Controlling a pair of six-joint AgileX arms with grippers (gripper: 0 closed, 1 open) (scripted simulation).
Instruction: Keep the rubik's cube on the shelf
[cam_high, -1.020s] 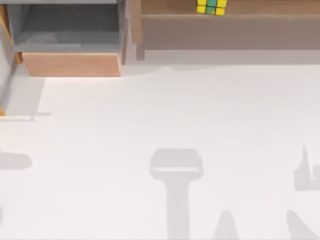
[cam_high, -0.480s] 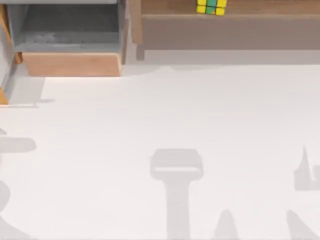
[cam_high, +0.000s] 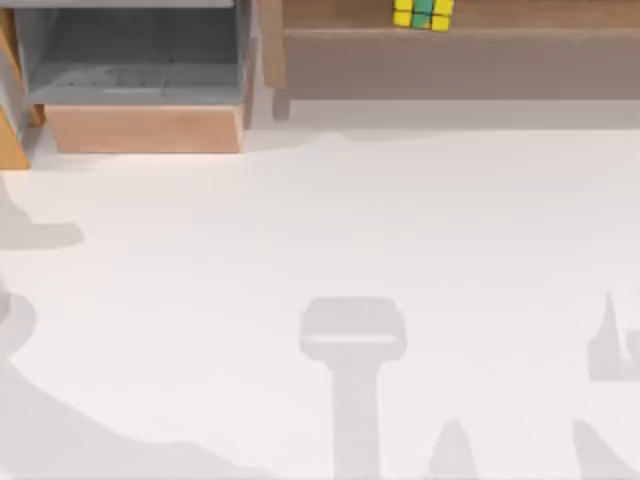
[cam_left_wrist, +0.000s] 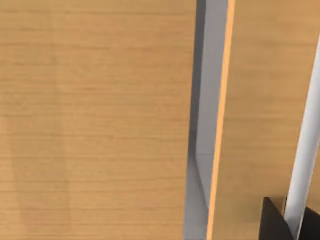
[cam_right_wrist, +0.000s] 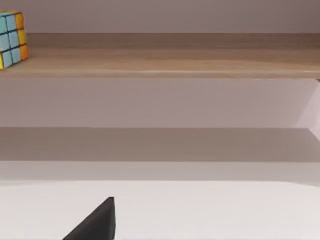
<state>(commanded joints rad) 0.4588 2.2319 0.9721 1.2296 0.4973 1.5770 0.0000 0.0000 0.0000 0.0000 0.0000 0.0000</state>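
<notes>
The rubik's cube (cam_high: 422, 14), with yellow and green squares, rests on the shelf (cam_high: 540, 14) at the back of the table, right of centre. In the right wrist view the rubik's cube (cam_right_wrist: 12, 40) sits on the light-brown shelf (cam_right_wrist: 175, 55), far ahead of a dark part of my right gripper (cam_right_wrist: 100, 222), which hangs low over the white table. A dark part of my left gripper (cam_left_wrist: 274, 222) is close against light wooden panels (cam_left_wrist: 95, 120), its fingers around a long grey-white bar handle.
A grey-lined box compartment with a light wood front (cam_high: 140, 128) stands at the back left. A wooden edge (cam_high: 10, 140) juts in at the far left beside it. Arm shadows lie on the white table (cam_high: 320, 220) at the left and front.
The shadow at the table's left has spread toward the front and right. The wooden edge at the far left has shifted back toward the box. The cube has stayed put.
</notes>
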